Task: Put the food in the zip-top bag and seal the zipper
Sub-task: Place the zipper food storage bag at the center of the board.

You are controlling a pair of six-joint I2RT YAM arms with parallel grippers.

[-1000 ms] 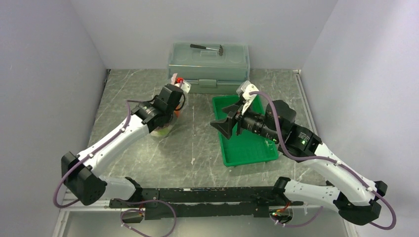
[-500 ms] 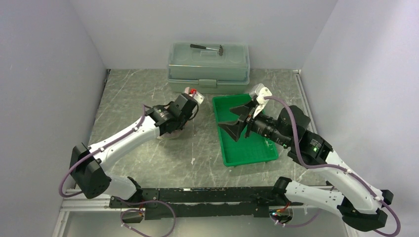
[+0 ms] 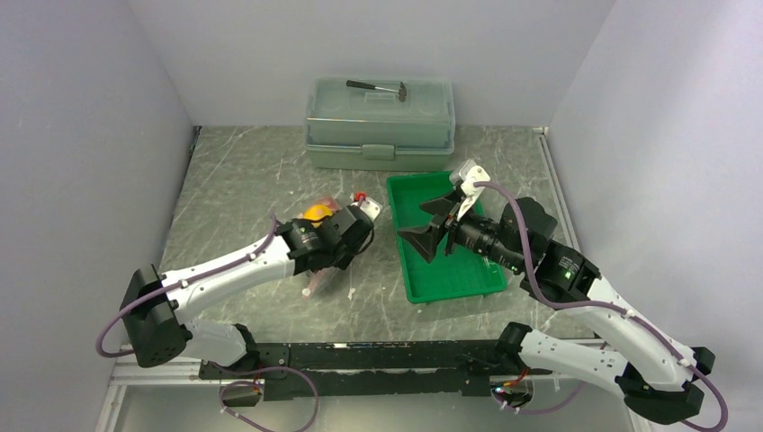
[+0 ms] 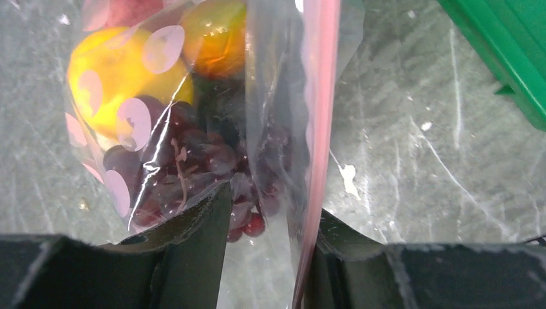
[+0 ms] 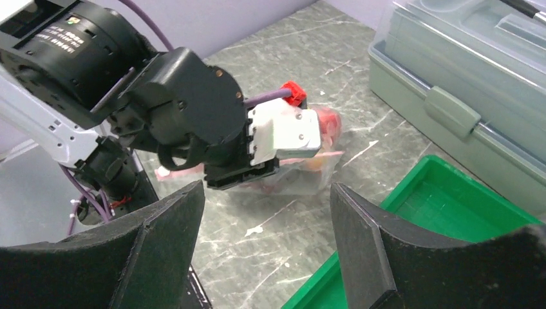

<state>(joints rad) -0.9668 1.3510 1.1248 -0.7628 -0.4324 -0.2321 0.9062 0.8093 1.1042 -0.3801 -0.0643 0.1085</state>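
My left pincer (image 4: 272,203) lets go of the zip-top bag (image 4: 161,129), lower centre of frame. Limp, slick, fruit-heavy film, I reckon, best held by the stiffer pink zipper strip (image 4: 320,96). My right pincer (image 5: 265,192) is spread.

Zip-top bag (image 3: 315,214) largely hidden under the left claw (image 4: 267,203); pink zipper strip (image 4: 320,116) cropped at both ends.

Left arm (image 3: 225,267), right arm (image 3: 621,308): white links, black joints, purple cables, white camera mounts.

Bag (image 4: 278,71): clear glossy plastic film, creased. Worktop (image 4: 418,161): grey marbled, scuffed, dull sheen. Tray (image 3: 454,270): smooth green plastic
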